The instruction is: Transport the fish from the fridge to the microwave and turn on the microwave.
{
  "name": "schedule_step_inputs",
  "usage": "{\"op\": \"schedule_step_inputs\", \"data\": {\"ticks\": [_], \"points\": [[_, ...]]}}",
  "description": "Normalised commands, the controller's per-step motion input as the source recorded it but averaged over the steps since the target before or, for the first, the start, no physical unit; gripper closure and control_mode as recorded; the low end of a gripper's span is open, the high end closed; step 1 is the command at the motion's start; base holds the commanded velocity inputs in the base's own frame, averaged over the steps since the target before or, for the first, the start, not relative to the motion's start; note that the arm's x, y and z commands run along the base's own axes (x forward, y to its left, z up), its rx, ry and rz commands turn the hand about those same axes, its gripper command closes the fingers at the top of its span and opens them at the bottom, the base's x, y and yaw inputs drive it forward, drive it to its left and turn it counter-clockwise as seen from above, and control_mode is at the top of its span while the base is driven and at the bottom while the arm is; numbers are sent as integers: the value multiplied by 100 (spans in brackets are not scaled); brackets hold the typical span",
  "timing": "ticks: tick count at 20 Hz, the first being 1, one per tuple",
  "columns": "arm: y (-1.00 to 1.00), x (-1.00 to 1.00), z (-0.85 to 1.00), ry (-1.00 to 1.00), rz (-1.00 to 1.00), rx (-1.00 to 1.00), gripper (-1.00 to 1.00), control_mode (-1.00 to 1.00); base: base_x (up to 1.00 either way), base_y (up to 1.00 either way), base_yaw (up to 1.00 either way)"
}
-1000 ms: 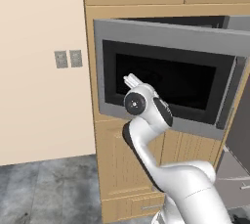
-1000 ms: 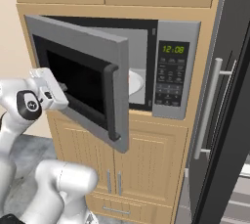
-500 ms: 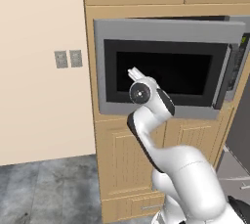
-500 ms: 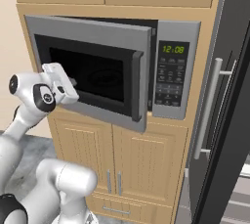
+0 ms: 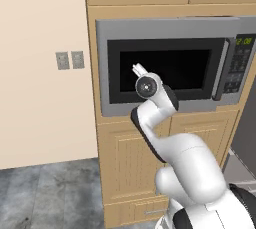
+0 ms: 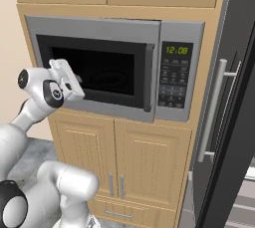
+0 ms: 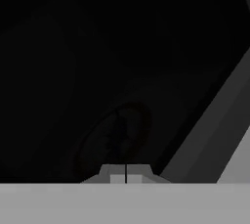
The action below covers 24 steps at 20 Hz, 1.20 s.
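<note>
A home kitchen: the built-in microwave (image 6: 115,67) sits in tan wooden cabinets (image 6: 124,162), with the tall dark fridge (image 6: 234,97) just right of it and grey floor tiles (image 5: 45,198) below.

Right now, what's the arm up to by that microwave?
The white arm holds its gripper against the black window door of the built-in microwave, low on the side away from the bar handle. The door looks shut or very nearly so. In the hand view the fingers are closed together with nothing between them. The keypad beside the door hasn't been reached; the clock glows green. The fridge stands alongside.
</note>
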Motion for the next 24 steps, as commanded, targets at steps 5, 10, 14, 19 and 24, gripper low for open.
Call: {"op": "schedule_step_inputs", "data": {"ticks": [5,10,14,19,24], "points": [[0,17,0,-2,4,2,100,-100,0,0,0],[-4,21,0,-9,8,0,100,-100,0,0,0],[-7,21,0,-7,9,0,100,-100,0,0,0],[-8,18,6,-2,8,3,100,-100,0,0,0],[-9,16,35,0,6,11,100,-100,0,0,0]]}}
